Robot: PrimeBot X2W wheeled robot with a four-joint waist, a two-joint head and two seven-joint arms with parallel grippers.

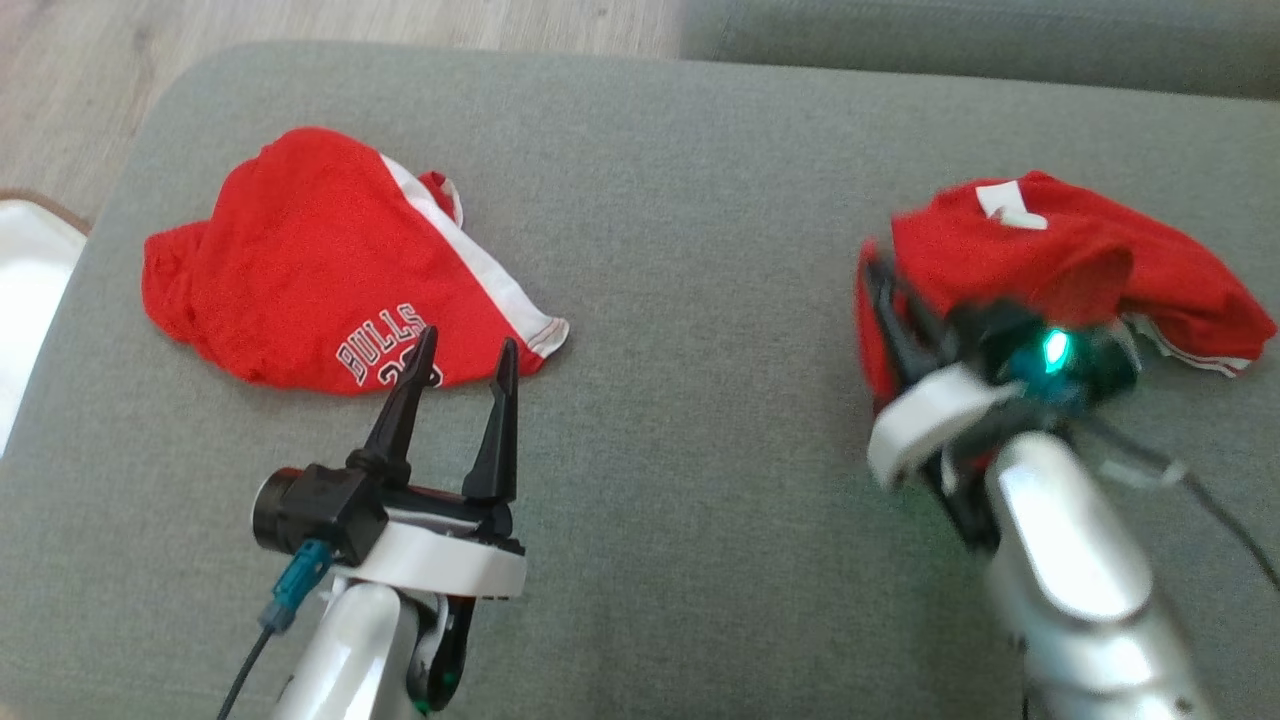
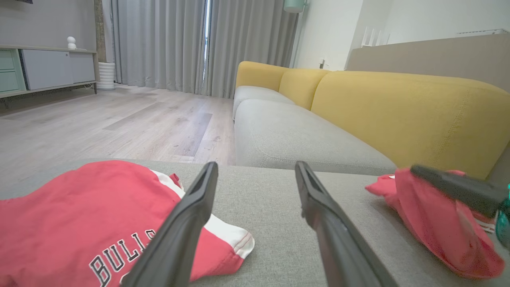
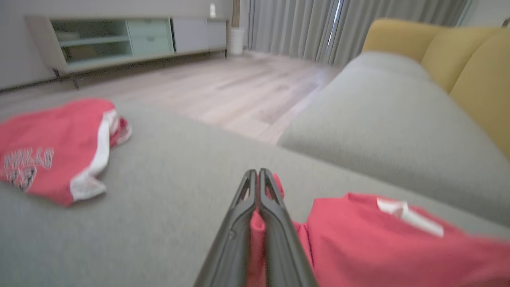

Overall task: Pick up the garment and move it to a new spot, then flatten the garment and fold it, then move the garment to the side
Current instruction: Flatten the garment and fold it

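Grey seat cushion (image 1: 680, 250): serves as the work surface and carries two red textile items, set well apart. Beyond its far edge lie a wooden floor (image 2: 99, 127) and a sofa (image 2: 398, 107) with a grey seat and yellow backrest.

Lettered jersey (image 1: 300, 270): red with a white side stripe and "BULLS" printed in white. It lies loosely spread near the far left corner of the cushion, its striped hem pointing toward the middle.

Garment (image 1: 1080, 260): red and bunched into a heap toward the right side of the cushion, nearer the far edge than the near one. A white label (image 1: 1005, 205) shows on its upper surface. A red-and-white striped hem (image 1: 1190, 355) lies on the side toward the right edge. The head view is blurred here, so I cannot tell how much of the heap rests on the cushion.

Right gripper (image 3: 259, 173): the two fingers are pressed together, with a fold of the garment's left-hand edge pinched between them. Red cloth is visible in the narrow slot between the fingers in the right wrist view.

Left gripper (image 1: 468, 342): the fingers are spread wide and hold nothing. The tips stand at the near hem of the lettered jersey, one over the lettering and the other just beside the hem. I cannot tell whether they touch the cloth.
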